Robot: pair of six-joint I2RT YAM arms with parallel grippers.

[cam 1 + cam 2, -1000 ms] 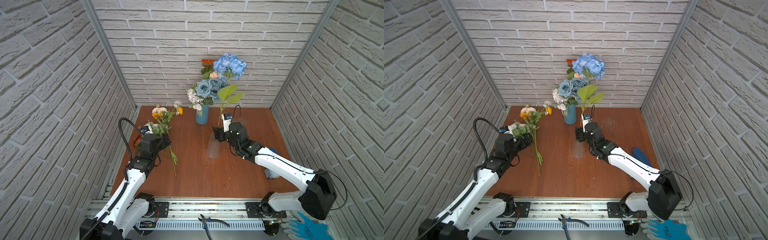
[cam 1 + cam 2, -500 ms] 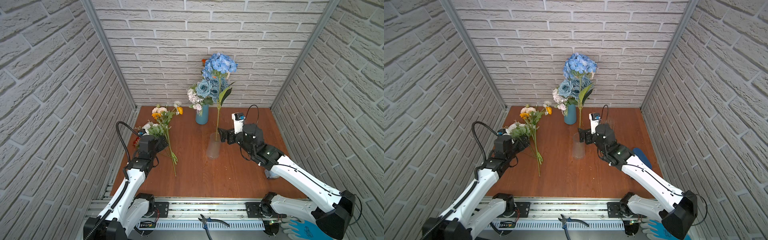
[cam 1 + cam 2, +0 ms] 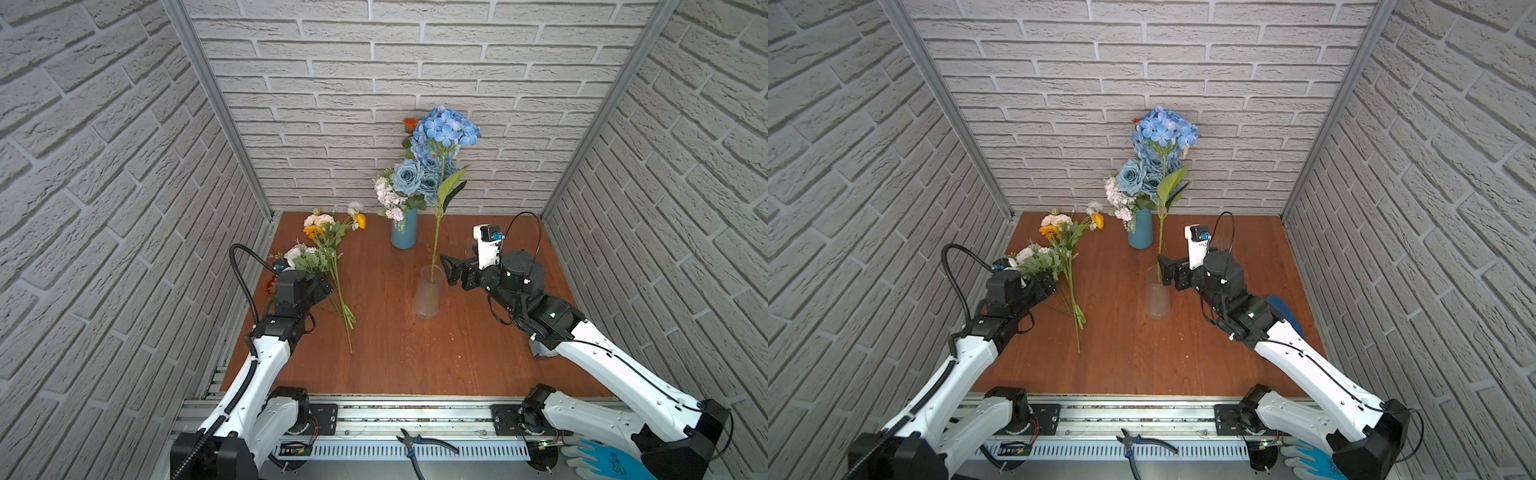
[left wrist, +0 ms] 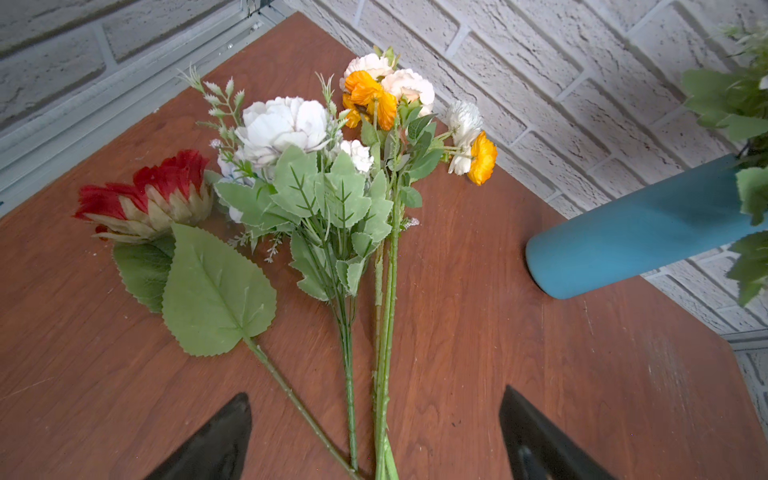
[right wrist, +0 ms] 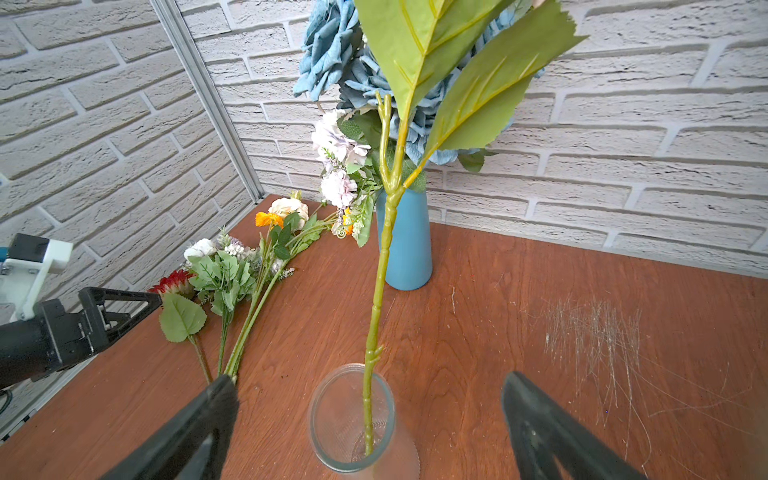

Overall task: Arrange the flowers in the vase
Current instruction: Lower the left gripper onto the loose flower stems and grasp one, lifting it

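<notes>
White links (image 3: 266,365), black joints (image 3: 517,272), black left tool (image 4: 374,392), black right tool (image 5: 370,377), looped black cables (image 3: 232,257)

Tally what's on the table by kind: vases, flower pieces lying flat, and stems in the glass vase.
Vases: 2, blue vase, clear glass vase.
Lying flat: 3, red flower, white bunch, orange-and-peach bunch.
In the glass vase: 1, blue hydrangea.
Total: 6.

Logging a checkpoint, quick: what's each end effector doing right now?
Left end effector: open, empty, over the loose flower stems.
Right end effector: open, empty, beside the glass vase.
</notes>
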